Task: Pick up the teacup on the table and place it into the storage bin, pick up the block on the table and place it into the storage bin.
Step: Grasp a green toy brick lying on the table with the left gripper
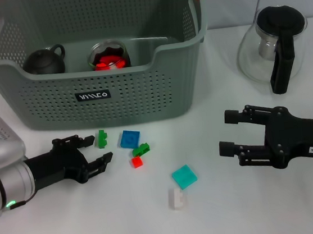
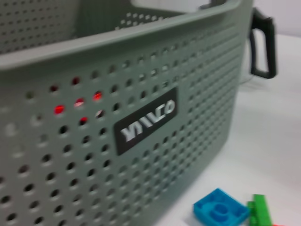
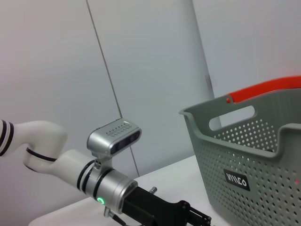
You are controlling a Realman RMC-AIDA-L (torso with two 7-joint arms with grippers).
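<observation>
The storage bin [image 1: 92, 73] stands at the far left of the white worktop [image 1: 224, 211], its black label [image 1: 92, 95] facing the near side. Inside it, toward the near wall, sit a dark teacup [image 1: 45, 60] on the left and a clear glass cup [image 1: 109, 56] holding something red just to its right.

On the worktop just near of the bin lie scattered blocks: a green block [image 1: 101, 138] close to the bin's near wall, a blue block [image 1: 129, 138] right of it, a second green block [image 1: 141, 149] touching a small red block [image 1: 137, 162], then farther to the near right a teal block [image 1: 184, 177] and a white block [image 1: 177, 199] just beside it.

The left claw [image 1: 97, 151] hangs low at the near left, its fingers spread and holding nothing, with the tips just left of the first green block. The left wrist view looks at the bin's perforated wall, with the blue block and a green one at its foot.

The right claw [image 1: 230, 132] hovers at the near right, well apart from the blocks, fingers spread and empty, pointing left.

A glass kettle [image 1: 273, 47] with a black lid and handle stands at the far right, beside the bin.
</observation>
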